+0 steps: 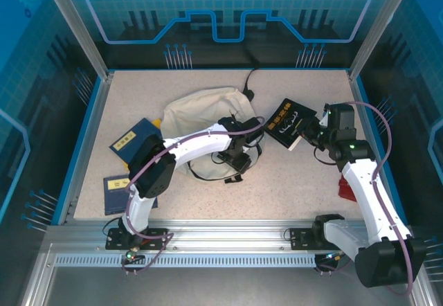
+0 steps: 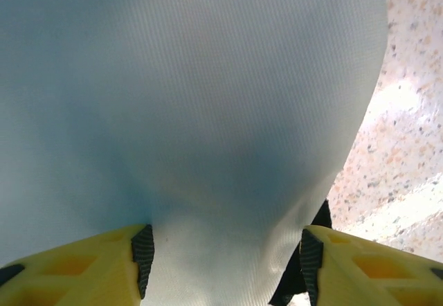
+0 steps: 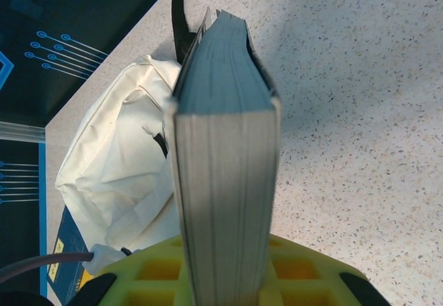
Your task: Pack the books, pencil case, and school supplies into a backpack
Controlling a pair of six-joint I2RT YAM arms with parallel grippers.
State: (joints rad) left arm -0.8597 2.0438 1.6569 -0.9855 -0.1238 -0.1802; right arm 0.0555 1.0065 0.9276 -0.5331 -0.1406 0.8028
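The cream backpack [image 1: 201,112] lies slumped in the middle of the table. My left gripper [image 1: 234,158] is at its near right edge. In the left wrist view the left gripper [image 2: 225,252] stands open, with a fold of the backpack's fabric [image 2: 208,112] bulging between the yellow fingers [image 2: 83,264]; a black strap end [image 2: 315,230] lies by the right pad. My right gripper [image 1: 306,134] is shut on a black book [image 1: 286,122] with pale lettering, held above the table to the right of the backpack. The right wrist view looks along the book's page edge [image 3: 225,202], clamped in the right gripper [image 3: 225,278].
Two dark blue books with yellow labels lie left of the backpack, one [image 1: 133,140] against it and one [image 1: 118,184] nearer the front. A red object [image 1: 345,188] sits behind the right arm. Blue walls [image 1: 90,126] bound the table.
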